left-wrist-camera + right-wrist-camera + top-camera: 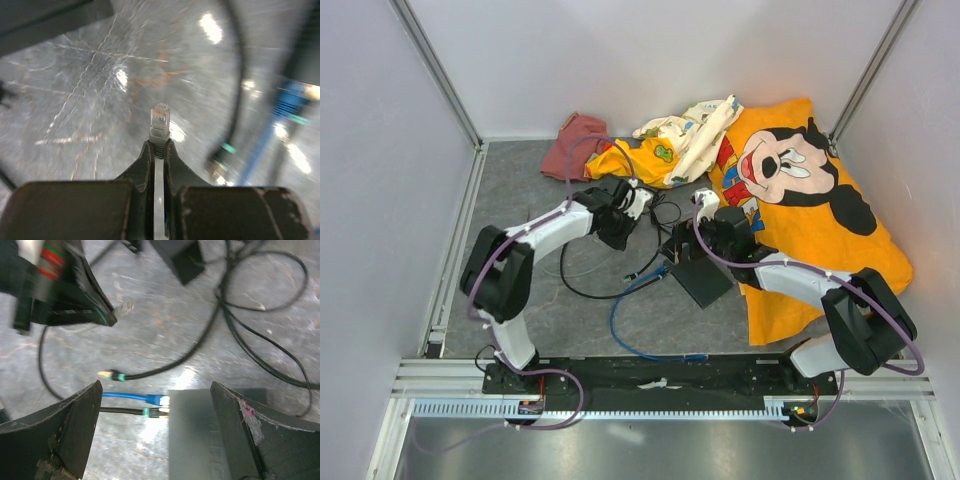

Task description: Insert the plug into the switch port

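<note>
The black switch point(706, 281) lies mid-table and shows in the right wrist view point(215, 435). The blue cable point(618, 322) ends in another plug point(159, 400), which sits against the switch's port edge beside a black cable's green-banded end point(152, 413). The blue plug is blurred in the left wrist view point(290, 102). My left gripper point(159, 145) is shut on the plug to be inserted, clear-tipped with a grey boot, held above the table; it sits left of the switch point(620, 215). My right gripper point(156, 425) is open and empty over the switch's port edge point(705, 225).
Loose black cables point(260, 305) loop across the grey table, and one free green-banded end point(111, 374) lies near the ports. A black adapter block point(182, 260) lies beyond. An orange Mickey Mouse cloth point(800, 190) and crumpled clothes point(620, 150) fill the back and right.
</note>
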Tool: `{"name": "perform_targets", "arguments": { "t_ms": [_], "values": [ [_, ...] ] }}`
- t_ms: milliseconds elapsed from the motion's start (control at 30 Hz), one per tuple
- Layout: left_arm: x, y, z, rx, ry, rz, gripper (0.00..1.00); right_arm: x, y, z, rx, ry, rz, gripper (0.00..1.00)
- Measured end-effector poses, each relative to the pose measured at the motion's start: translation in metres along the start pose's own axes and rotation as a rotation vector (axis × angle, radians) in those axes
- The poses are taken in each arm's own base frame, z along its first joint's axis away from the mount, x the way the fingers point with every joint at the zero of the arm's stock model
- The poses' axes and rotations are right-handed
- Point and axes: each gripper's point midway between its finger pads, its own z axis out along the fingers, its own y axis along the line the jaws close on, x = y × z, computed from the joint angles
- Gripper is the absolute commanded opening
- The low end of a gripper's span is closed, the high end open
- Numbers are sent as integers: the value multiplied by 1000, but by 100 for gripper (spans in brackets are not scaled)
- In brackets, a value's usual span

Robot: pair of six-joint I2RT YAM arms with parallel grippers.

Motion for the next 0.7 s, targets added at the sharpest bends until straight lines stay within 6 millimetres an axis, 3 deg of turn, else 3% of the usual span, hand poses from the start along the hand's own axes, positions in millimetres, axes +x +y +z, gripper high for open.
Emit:
{"name": "perform_targets", "arguments": {
  "t_ms": [200, 300, 400, 700],
  "values": [
    [-49, -23, -81, 83, -268, 27, 2, -27, 33, -12, -142, -76, -15, 96],
    [-61, -36, -111, 134, -361, 44, 2, -42, 49, -17, -216, -118, -19, 96],
    [-60, -49, -124, 192, -399, 58, 2, -55, 63, -21, -287, -150, -14, 95],
    [-52, -73, -131, 328, -404, 79, 2, -97, 97, -23, -464, -244, 6, 85]
  ]
}}
